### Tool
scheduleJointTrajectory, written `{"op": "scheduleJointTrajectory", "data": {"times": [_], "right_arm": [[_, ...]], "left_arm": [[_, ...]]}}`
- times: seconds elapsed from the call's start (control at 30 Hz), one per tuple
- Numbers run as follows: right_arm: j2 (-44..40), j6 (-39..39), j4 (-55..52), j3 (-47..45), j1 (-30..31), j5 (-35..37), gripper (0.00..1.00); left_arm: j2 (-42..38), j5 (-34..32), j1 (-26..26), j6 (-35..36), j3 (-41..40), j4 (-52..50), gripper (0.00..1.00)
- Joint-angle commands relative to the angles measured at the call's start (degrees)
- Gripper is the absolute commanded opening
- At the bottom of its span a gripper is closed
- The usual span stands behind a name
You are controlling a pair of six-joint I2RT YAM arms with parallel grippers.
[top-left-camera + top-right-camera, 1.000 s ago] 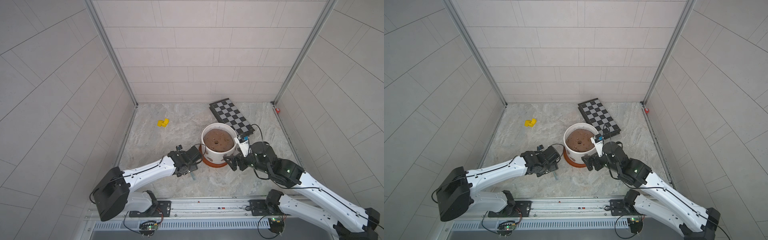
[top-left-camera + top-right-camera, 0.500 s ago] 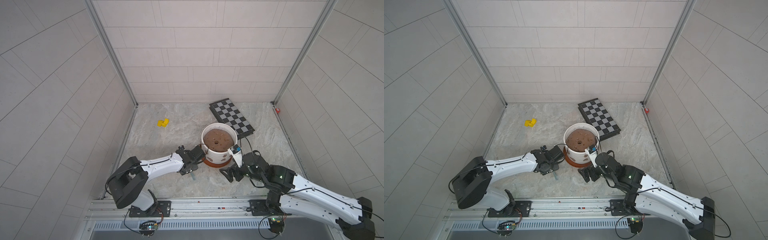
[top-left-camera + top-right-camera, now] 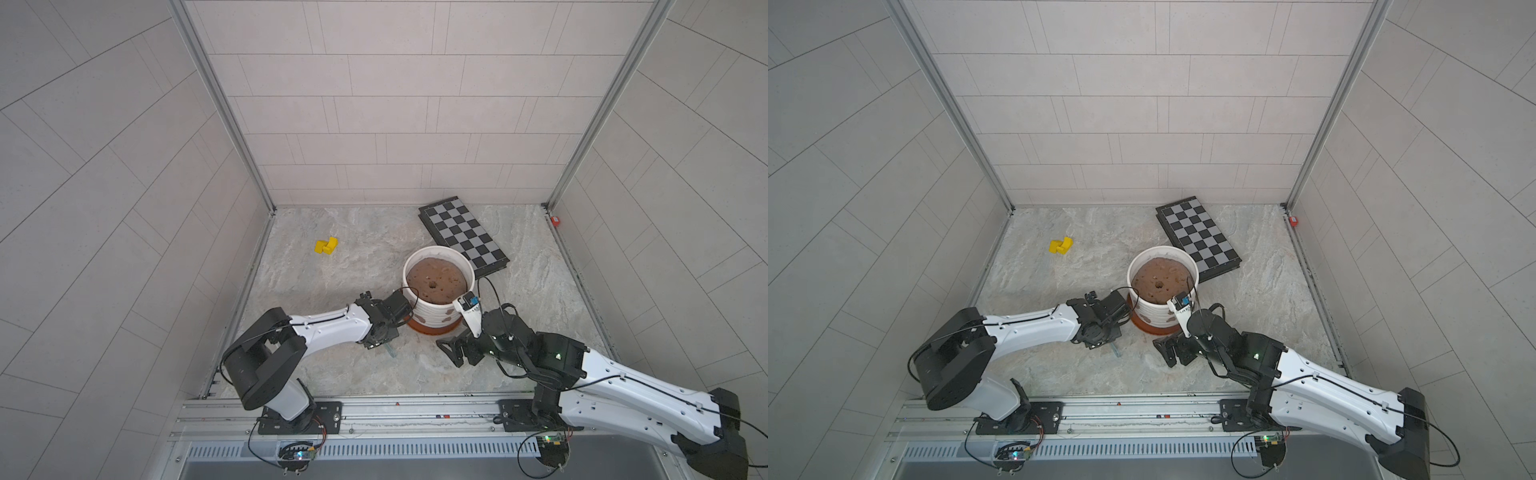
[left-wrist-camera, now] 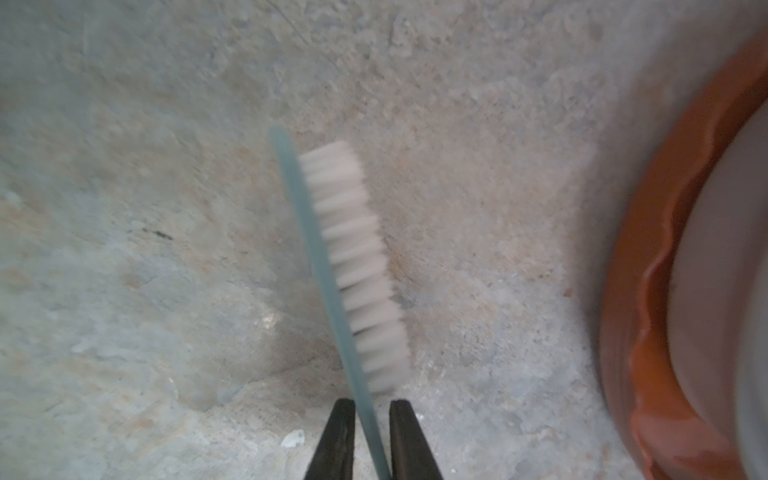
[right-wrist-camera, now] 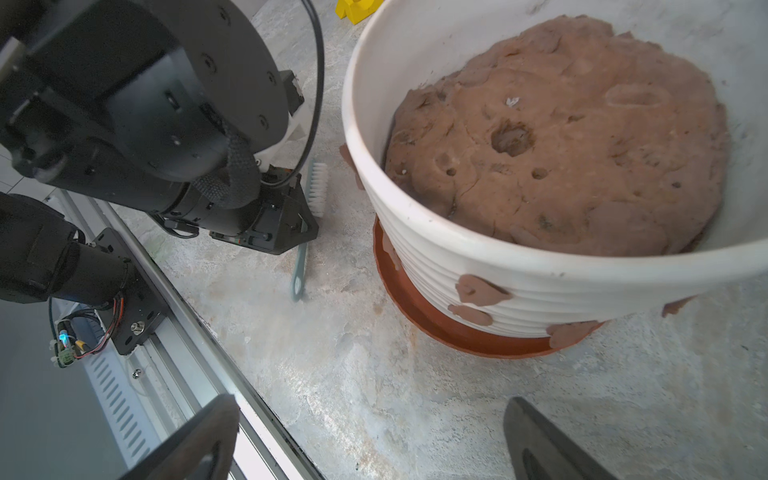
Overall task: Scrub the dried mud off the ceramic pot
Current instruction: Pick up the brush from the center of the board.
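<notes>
Ceramic pot (image 3: 434, 309) stands on a terracotta saucer (image 5: 415, 299) near the table (image 3: 332, 299) centre. It is packed with brown fill, so we judge it heavy, rigid and chip-prone; best steadied at the thick rim. Right gripper (image 5: 370, 415) gapes wide, empty, near the pot. Left gripper (image 4: 372, 403), jaws narrow, pinches the scrub brush (image 4: 357, 266) by its thin handle beside the saucer. Dried mud (image 5: 482, 291) patches dot the ribbed wall, probably brittle.

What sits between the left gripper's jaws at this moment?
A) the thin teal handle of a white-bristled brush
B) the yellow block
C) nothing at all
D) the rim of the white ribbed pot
A: the left wrist view shows the left gripper with its jaws close on either side of the brush handle, just behind the bristles.
</notes>
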Motion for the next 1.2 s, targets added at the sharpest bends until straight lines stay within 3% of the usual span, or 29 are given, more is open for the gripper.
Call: {"op": "scheduleJointTrajectory", "data": {"times": [0.0,0.43,0.83,1.0,1.17], "right_arm": [[0.58,0.84,2.07,-0.71,1.4,0.52,1.0],[4.14,3.13,5.71,0.03,6.31,3.45,1.0],[6.02,1.58,16.42,1.33,7.7,4.83,0.97],[6.72,-7.41,23.16,1.34,8.26,6.71,0.94],[6.99,-25.39,30.97,0.91,8.52,8.44,0.91]], "left_arm": [[0.97,0.59,0.32,0.21,-1.44,-0.02,0.17],[-0.85,0.15,0.39,0.74,-1.36,-1.36,0.07],[-16.51,-4.84,2.23,0.73,6.56,-12.51,0.04],[-21.0,-3.25,5.19,0.72,12.33,-14.68,0.04],[-21.9,2.89,8.38,3.54,18.92,-14.15,0.04]]}}
